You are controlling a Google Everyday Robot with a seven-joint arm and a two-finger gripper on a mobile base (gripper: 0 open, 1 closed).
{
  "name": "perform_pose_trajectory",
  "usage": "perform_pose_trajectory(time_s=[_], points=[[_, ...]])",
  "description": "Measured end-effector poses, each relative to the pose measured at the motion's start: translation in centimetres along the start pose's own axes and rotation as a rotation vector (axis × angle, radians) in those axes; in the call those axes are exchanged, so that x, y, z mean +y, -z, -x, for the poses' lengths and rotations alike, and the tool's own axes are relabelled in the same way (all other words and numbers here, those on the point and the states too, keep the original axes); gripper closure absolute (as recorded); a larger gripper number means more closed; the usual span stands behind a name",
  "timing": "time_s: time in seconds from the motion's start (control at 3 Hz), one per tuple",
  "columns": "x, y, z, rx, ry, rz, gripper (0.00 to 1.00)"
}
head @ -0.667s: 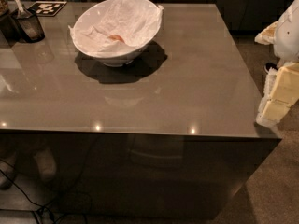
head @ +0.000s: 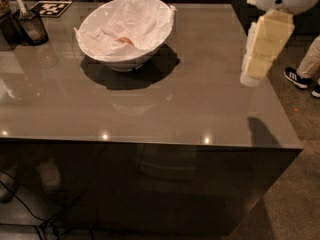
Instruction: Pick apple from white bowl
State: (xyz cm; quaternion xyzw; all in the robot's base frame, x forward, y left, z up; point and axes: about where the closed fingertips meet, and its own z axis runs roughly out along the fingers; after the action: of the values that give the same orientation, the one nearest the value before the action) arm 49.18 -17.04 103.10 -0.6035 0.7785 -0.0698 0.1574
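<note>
The white bowl (head: pixel 125 61) stands at the back left of the grey table, lined with crumpled white paper. The apple (head: pixel 126 40) shows as a small reddish-orange patch low inside the bowl, partly covered by the paper. My gripper (head: pixel 252 74) with cream-yellow pads hangs above the table's right edge, pointing down, well to the right of the bowl and apart from it. It holds nothing that I can see.
A small dark cup with a utensil (head: pixel 30 26) stands at the back left corner, next to a black-and-white marker tag (head: pixel 50 8). A person's shoes (head: pixel 296 77) are on the floor to the right of the table (head: pixel 190 109).
The gripper has risen from beside the table's right edge to above it, and sits higher and further left in view. The bowl has not moved.
</note>
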Motion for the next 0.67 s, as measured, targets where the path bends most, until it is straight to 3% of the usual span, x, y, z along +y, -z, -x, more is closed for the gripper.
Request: perform_pose_trajectory(time_s=[0.67], points=[[-1.3, 1.37, 2.35, -0.056, 0.025, -0.065, 0.0]])
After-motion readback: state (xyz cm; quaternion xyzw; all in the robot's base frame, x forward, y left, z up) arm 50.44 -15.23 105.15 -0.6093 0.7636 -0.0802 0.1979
